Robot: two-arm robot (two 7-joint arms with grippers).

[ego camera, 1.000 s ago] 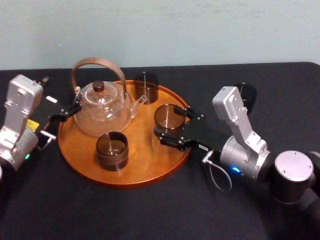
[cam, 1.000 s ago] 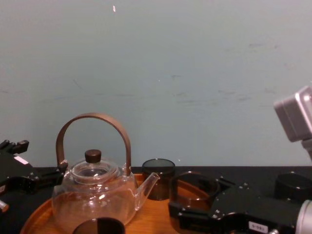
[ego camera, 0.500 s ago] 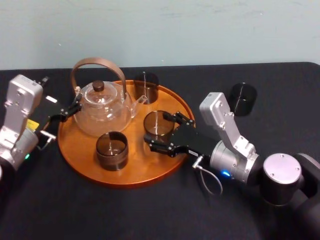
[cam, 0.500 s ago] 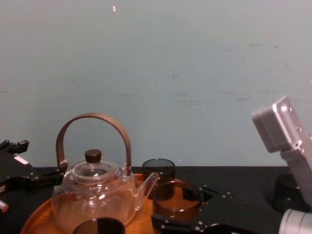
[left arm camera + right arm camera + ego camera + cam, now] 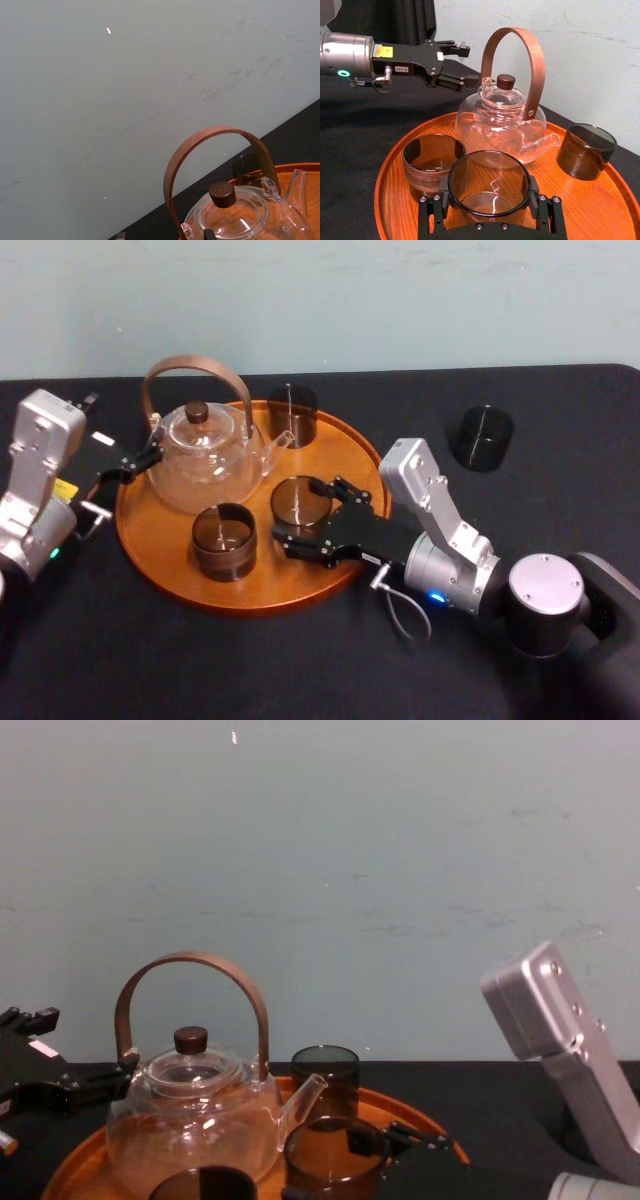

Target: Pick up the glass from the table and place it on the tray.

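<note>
Over the tray [image 5: 270, 585], toward its middle, is where my right claw [image 5: 305, 515] sits now. A second ago it was at the tray's right rim, and half a second ago it was partway in. It has carried the glass [image 5: 489, 200] leftward with it the whole way. The claw is clamped on the glass, one finger on each side of it. The glass stands upright between the teapot's [image 5: 205, 460] spout and the front glass [image 5: 224, 540], near both and touching neither. I read that as the carry being nearly finished, with only the set-down and release left. I cannot tell whether the base already rests on the wood or hangs just above it.

The right arm reaches in low from the front right across the tray's rim. Its wrist is roughly level, its fingers point left, and its grey housing tilts up behind.

My left claw [image 5: 462, 64] has not moved. It waits at the tray's left edge beside the teapot, fingers spread around nothing.

Another dark glass [image 5: 481, 438] is on the table [image 5: 150, 670], well to the right of the tray.
</note>
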